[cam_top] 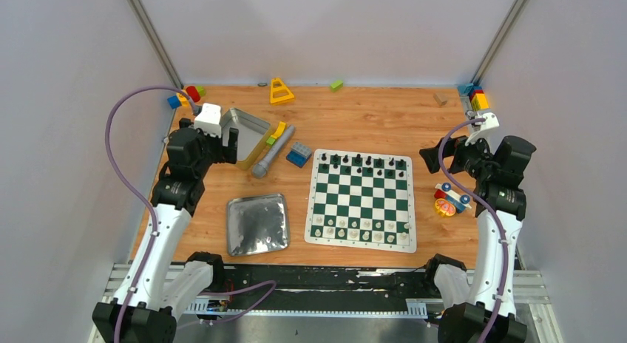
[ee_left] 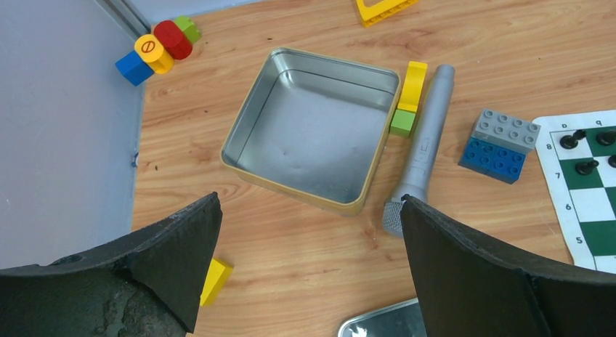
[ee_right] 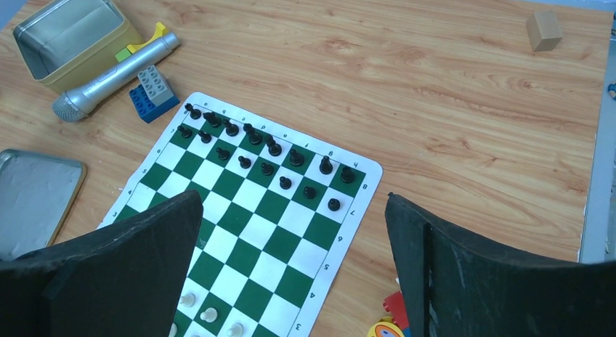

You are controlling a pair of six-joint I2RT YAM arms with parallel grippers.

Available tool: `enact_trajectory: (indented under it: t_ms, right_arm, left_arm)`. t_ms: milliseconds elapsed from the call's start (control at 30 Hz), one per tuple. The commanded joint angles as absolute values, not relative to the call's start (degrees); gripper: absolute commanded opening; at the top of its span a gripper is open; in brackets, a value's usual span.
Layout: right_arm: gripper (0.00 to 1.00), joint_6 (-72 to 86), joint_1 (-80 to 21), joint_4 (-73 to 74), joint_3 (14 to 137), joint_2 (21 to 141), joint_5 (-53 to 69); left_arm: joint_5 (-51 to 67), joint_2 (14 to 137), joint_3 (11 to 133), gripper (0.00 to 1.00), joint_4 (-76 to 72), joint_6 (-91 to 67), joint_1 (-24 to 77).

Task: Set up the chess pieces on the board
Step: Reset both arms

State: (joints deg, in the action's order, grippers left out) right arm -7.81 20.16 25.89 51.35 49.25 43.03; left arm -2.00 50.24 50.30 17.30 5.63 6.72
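Observation:
The green and white checkered board (cam_top: 361, 199) lies flat right of the table's centre. Black chess pieces (cam_top: 362, 162) stand in its two far rows, and cream-white pieces (cam_top: 358, 232) in its two near rows. My left gripper (cam_top: 233, 145) hangs open over the left side, away from the board, with nothing held between its fingers (ee_left: 309, 199). My right gripper (cam_top: 432, 157) is open off the board's far right corner. In the right wrist view the board (ee_right: 250, 199), the black pieces (ee_right: 269, 155) and a few white pieces (ee_right: 209, 314) lie below the open jaws (ee_right: 292, 197).
An empty square tin (ee_left: 312, 130) sits far left, with a grey toy microphone (ee_left: 425, 144) and a blue-and-grey block (ee_left: 500, 144) beside it. A flat silver tray (cam_top: 256, 223) lies near left of the board. A small wheeled toy (cam_top: 449, 200) sits right of it. Coloured blocks line the back corners.

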Motion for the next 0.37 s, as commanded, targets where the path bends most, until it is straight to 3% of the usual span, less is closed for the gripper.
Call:
enact_trajectory:
  t_ms: [0,333]
  right_arm:
    - [1.0,-8.71,20.3,24.51,51.13,49.01,43.32]
    - [1.0,-9.23,20.26,25.44,51.32,48.35,43.44]
  left_arm:
    - [-1.56,50.16,49.69,1.0,14.45,5.4,6.26]
    - [-0.67,50.14,49.32,1.0,14.07,5.71,6.25]
